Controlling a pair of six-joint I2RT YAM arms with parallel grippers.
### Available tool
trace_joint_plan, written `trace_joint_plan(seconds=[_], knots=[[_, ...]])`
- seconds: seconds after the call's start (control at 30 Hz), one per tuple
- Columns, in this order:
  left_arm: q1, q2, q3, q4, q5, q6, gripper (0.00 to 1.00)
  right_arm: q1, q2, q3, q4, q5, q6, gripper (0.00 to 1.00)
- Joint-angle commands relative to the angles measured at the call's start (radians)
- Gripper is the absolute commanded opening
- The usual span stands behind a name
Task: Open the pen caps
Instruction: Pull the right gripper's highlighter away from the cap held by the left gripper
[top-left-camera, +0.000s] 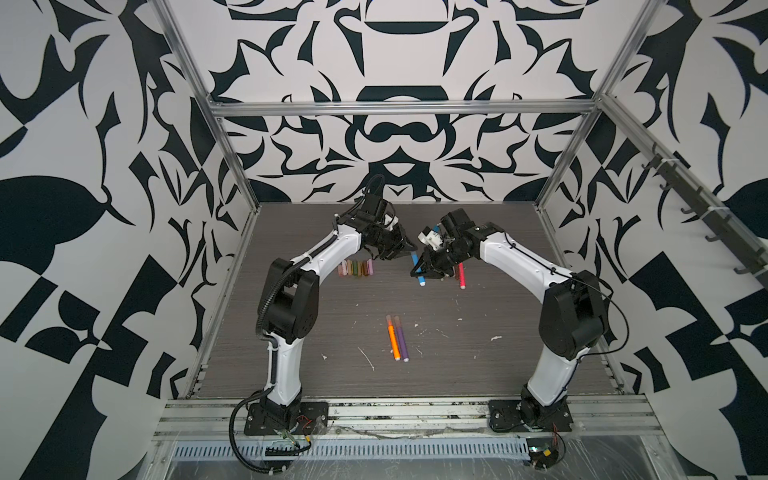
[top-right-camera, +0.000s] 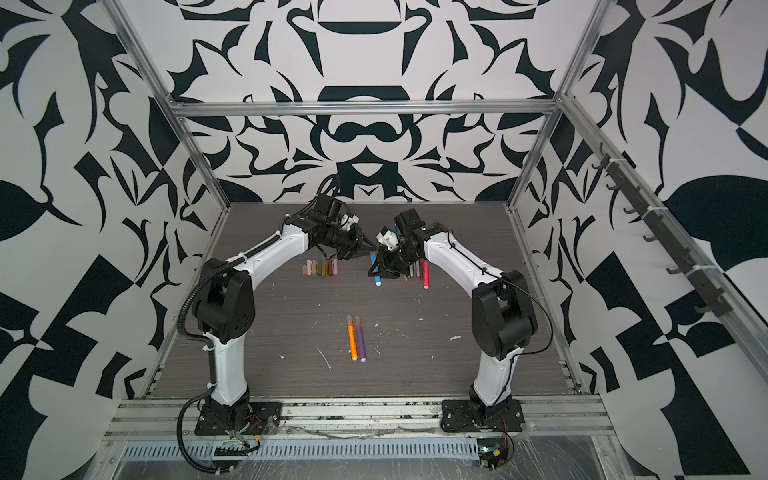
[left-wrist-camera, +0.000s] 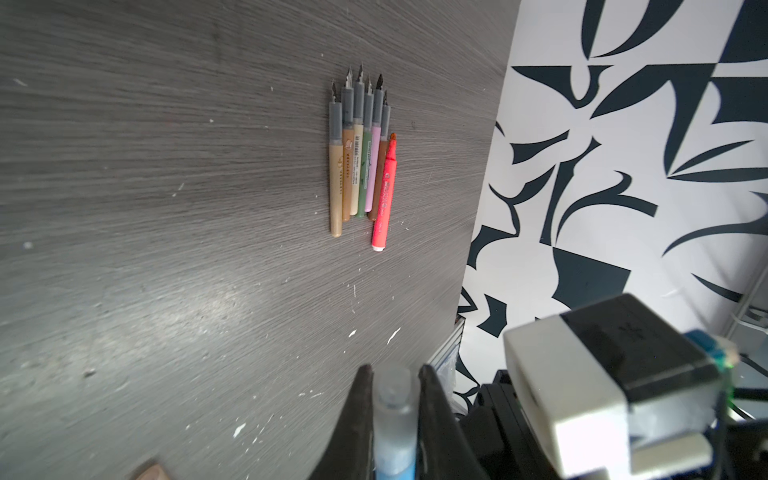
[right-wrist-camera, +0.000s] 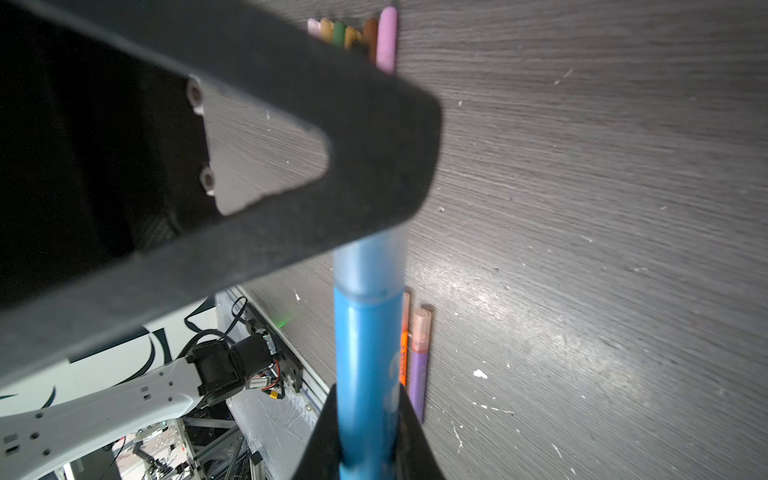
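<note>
A blue pen (top-left-camera: 420, 277) hangs above the table between my two grippers. My left gripper (left-wrist-camera: 392, 374) is shut on its translucent pen cap (left-wrist-camera: 392, 399), which sits on the barrel's end (right-wrist-camera: 370, 266). My right gripper (right-wrist-camera: 368, 395) is shut on the blue barrel (right-wrist-camera: 365, 353). In both top views the left gripper (top-left-camera: 409, 249) (top-right-camera: 371, 248) and the right gripper (top-left-camera: 417, 270) (top-right-camera: 376, 270) meet at mid-table. Several loose pen caps (top-left-camera: 356, 268) (top-right-camera: 320, 267) (right-wrist-camera: 353, 33) lie in a row. Several uncapped thin pens (left-wrist-camera: 359, 158) lie beside a pink pen (left-wrist-camera: 384, 195) (top-left-camera: 461, 276).
An orange pen (top-left-camera: 392, 336) (top-right-camera: 352, 336) and a purple pen (top-left-camera: 401, 338) (top-right-camera: 360, 338) lie side by side, capped, nearer the front of the wood-grain table (top-left-camera: 478, 365). White flecks dot the surface. Patterned walls and an aluminium frame (top-left-camera: 399, 109) enclose the cell.
</note>
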Motion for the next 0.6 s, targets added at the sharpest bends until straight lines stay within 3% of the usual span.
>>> trace_joint_plan(seconds=[0.0, 0.13, 0.27, 0.57], knots=[[0.065, 0.051, 0.16, -0.094, -0.066, 0.085, 0.0, 0.016, -0.093, -0.098, 0.003, 0.037, 0.071, 0.0], [0.142, 0.156, 0.361, -0.177, -0.136, 0.118, 0.0, 0.106, -0.227, -0.298, 0.101, 0.08, 0.18, 0.0], [0.156, 0.226, 0.509, -0.275, -0.169, 0.161, 0.0, 0.133, -0.331, -0.46, 0.22, 0.122, 0.288, 0.0], [0.175, 0.11, 0.297, -0.215, -0.202, 0.173, 0.0, 0.11, -0.324, -0.422, 0.169, 0.209, 0.259, 0.0]])
